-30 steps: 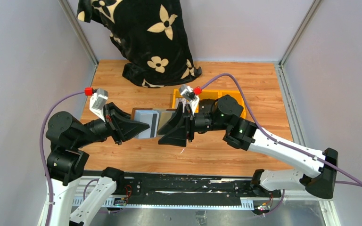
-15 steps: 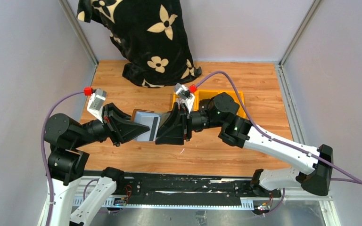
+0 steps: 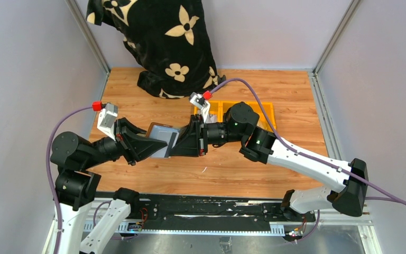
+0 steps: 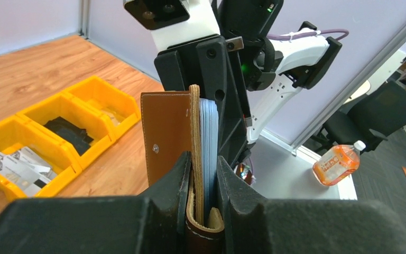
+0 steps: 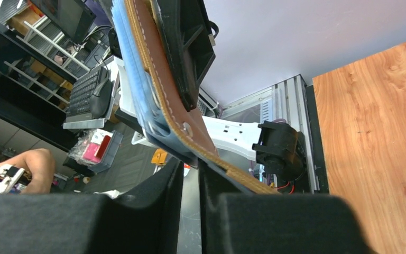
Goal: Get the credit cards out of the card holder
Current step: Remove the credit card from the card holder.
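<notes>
My left gripper [image 3: 156,146] is shut on the brown card holder [image 3: 160,138] and holds it in the air above the table. In the left wrist view [image 4: 203,177] its jaws clamp the holder's folded bottom edge; the holder [image 4: 168,132] stands upright, with pale blue-grey credit cards and sleeves [image 4: 209,143] packed inside. My right gripper [image 3: 178,145] meets the holder from the right. In the right wrist view [image 5: 190,172] its jaws stand a narrow gap apart, with the corner of the blue-grey card stack [image 5: 132,79] right at the tips, next to the brown cover [image 5: 161,90].
Yellow bins [image 3: 248,111] sit behind the right arm; in the left wrist view the bins [image 4: 92,98] hold a black lumpy object [image 4: 71,132] and pale flat pieces [image 4: 16,166]. A black floral cloth [image 3: 158,37] lies at the back. Wooden table [image 3: 232,169].
My right gripper has moved left and closed in on the card holder's free edge. My left gripper has barely moved and still holds the holder.
</notes>
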Motion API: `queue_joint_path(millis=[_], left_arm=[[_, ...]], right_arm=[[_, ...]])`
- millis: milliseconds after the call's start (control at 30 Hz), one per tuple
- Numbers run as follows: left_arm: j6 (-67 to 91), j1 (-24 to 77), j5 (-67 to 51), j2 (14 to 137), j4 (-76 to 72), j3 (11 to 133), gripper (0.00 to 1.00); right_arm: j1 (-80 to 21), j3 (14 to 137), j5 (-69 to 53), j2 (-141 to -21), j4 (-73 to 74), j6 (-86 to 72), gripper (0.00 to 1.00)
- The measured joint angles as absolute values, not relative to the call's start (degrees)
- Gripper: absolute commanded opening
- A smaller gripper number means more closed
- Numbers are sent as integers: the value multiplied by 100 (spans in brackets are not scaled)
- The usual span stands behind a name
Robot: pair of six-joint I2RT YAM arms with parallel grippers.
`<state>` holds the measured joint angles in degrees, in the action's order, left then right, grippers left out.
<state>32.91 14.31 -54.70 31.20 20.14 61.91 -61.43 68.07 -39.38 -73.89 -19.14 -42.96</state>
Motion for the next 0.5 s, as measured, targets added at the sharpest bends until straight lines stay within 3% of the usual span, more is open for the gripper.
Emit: queue_joint_path(millis=[33,67,133,233,500], left_arm=[[3277,1431,-5468,3111,2008,6191,12],[3269,1431,-5468,3098,1986,6191,16],[3256,1431,-5443,3076,1970,6191,33],[3354,1435,-5548,3063,1890,6106,44],[4169,1448,-6108,3074,1437,5752,38]], right_arm=[[-6143,6807,-3924,-7389,-1916,-4309,3],[-6143,6807,-3909,-7389,-1925,-4324,0],[-6143,6803,-3920,-7387,-1973,-4353,0],[-6149,6794,-3924,-7382,-2196,-4372,0],[-6173,6796,-4049,-7378,-2447,-4318,0]])
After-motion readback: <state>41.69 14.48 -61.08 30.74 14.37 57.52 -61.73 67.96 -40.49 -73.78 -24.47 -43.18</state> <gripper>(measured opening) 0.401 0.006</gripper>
